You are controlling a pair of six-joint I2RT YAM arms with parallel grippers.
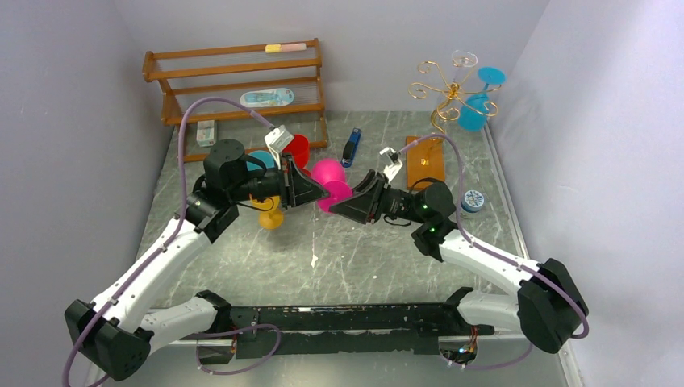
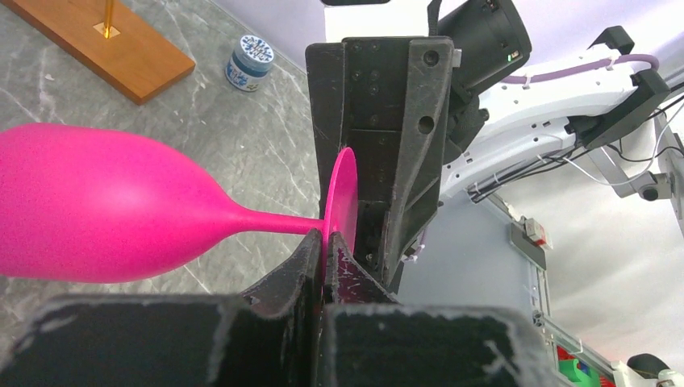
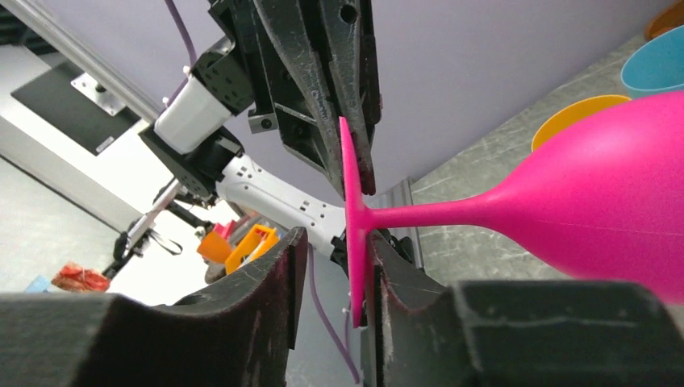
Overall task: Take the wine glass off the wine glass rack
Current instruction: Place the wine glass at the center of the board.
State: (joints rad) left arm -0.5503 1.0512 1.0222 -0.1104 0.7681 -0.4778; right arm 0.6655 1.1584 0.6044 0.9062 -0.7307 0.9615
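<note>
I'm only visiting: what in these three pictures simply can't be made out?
- Top view: the stem of the pink wine glass, covered by its foot.
- Left wrist view: the glass's rim, cut off by the left edge; right wrist view, by the right edge.
- Top view: how the clear glass hangs on the wine glass rack, too small and faint.
- Top view: the jar pattern, too small.
</note>
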